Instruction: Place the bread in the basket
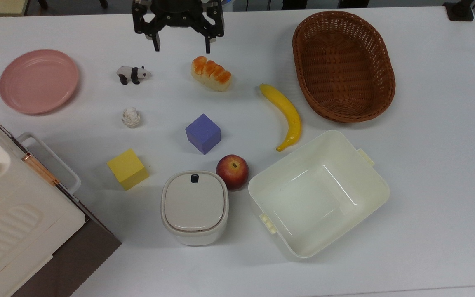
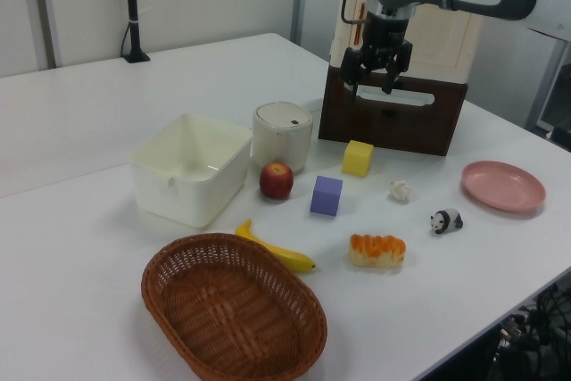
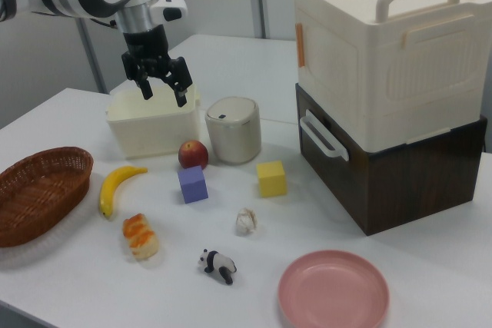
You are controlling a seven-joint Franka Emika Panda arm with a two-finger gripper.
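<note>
So the gripper is up in the air, fingers spread wide, holding nothing. The bread sits on the table well below it, nowhere near the basket yet.

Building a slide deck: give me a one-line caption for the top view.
Open black two-finger tool hovers near the orange-brown toy bread loaf; the brown oval wicker basket sits empty.

In the top view, the bread lies on the table near its top edge, between the panda figure on its left and the banana on its right. The basket sits toward the table's top right corner, with the tub below it.
</note>
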